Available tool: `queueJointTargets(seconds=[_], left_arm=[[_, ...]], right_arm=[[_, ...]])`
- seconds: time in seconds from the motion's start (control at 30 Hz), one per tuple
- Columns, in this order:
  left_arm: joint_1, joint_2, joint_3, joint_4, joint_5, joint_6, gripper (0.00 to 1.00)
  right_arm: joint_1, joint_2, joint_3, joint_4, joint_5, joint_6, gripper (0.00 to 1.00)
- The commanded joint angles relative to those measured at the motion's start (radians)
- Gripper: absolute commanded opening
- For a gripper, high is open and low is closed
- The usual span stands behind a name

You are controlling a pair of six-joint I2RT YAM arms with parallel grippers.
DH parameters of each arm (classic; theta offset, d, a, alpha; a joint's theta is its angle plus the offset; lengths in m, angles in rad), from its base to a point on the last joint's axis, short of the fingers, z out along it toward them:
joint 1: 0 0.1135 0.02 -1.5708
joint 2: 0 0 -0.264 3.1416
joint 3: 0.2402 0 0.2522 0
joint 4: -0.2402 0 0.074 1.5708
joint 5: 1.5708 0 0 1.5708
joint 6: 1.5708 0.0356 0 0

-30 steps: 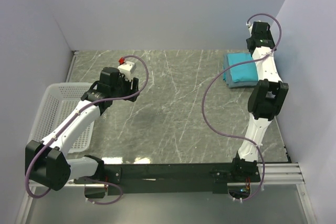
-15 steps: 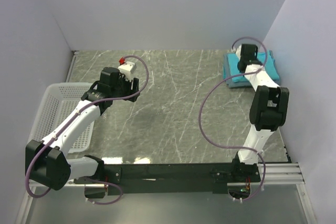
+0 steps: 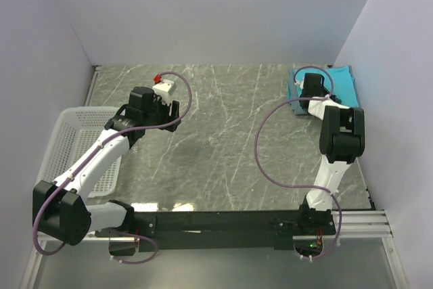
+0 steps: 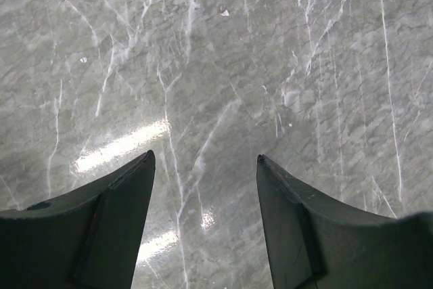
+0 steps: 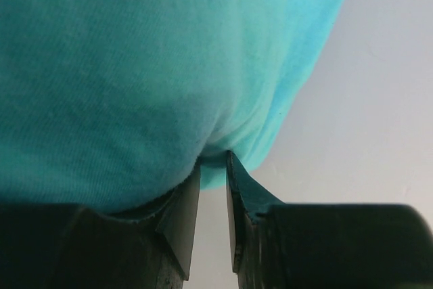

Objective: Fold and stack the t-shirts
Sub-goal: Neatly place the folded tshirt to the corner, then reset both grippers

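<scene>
The right pincer (image 5: 212, 167) is closed down to a narrow slit, and a thin fold of the teal t-shirt (image 5: 135, 65) sits nipped in that slit at the very tips. The rest of the teal cloth bulges up and away in front of the pincer, filling the wrist view ahead of it and to its left. To its right there is only a pale, plain surface. From above, this pincer lies on the cloth at the far right corner of the counter (image 3: 223, 140), with teal showing on both sides of it and beyond it. A duller blue edge, the slate-blue t-shirt (image 3: 292, 94), peeps out to the pincer's left, under the teal one. It is too small to tell how it is folded.

The left pincer (image 4: 203, 162) stands wide open and has hold of nothing. Its two dark fingers (image 4: 108, 221) are well apart, and only bare grey marbled counter with pale veins and streaks of glare lies between and ahead of them. In the overhead view a small white fitting (image 3: 164, 87) with a red knob sits on this pincer itself. The white mesh basket (image 3: 64, 143) lies behind it and to its left, partly under the left arm. The two shirts are well off to this pincer's right, across the counter. A purple cable (image 3: 270, 160) loops from each arm
</scene>
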Motion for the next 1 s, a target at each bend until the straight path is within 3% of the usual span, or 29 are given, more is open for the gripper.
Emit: queueJointTargets(seconds=[0.0, 0.17, 0.23, 0.33, 0.4, 0.43, 0.5, 0.53, 0.6, 0.77, 0.87, 0.97], left_arm=[[0.0, 0.006, 0.028, 0.013, 0.017, 0.013, 0.67], [0.0, 0.004, 0.03, 0.014, 0.011, 0.011, 0.67], [0.002, -0.002, 0.03, 0.011, -0.001, 0.013, 0.67], [0.005, -0.037, 0.022, 0.016, -0.052, 0.013, 0.68], [0.018, -0.077, 0.004, 0.048, -0.066, -0.004, 0.72], [0.028, -0.091, -0.006, 0.06, -0.063, -0.013, 0.74], [0.058, -0.128, -0.024, 0.103, -0.051, -0.048, 0.81], [0.071, -0.14, -0.032, 0.122, -0.046, -0.065, 0.83], [0.116, -0.163, -0.049, 0.166, -0.066, -0.149, 0.97], [0.198, -0.153, -0.037, 0.166, -0.131, -0.232, 0.99], [0.197, -0.152, -0.035, 0.14, -0.276, -0.217, 0.99], [0.197, -0.168, -0.044, 0.146, -0.307, -0.21, 0.99]], right_arm=[[0.0, -0.03, 0.055, 0.092, 0.028, -0.009, 0.29], [0.0, -0.146, 0.242, -0.197, -0.083, 0.231, 0.3], [-0.003, -0.218, 0.323, -0.376, -0.224, 0.325, 0.3], [0.0, -0.343, 0.316, -0.517, -0.47, 0.488, 0.33], [0.0, -0.459, 0.263, -0.516, -0.578, 0.573, 0.42], [-0.002, -0.502, 0.19, -0.497, -0.66, 0.599, 0.53], [-0.003, -0.629, 0.105, -0.439, -0.735, 0.646, 0.59], [-0.003, -0.674, 0.016, -0.409, -0.796, 0.662, 0.68], [-0.006, -0.806, -0.076, -0.299, -0.818, 0.726, 0.85], [-0.009, -1.057, -0.334, -0.117, -0.656, 1.008, 0.87], [-0.008, -1.111, -0.366, -0.146, -0.528, 1.143, 0.88], [-0.006, -1.121, -0.354, -0.227, -0.451, 1.2, 0.88]])
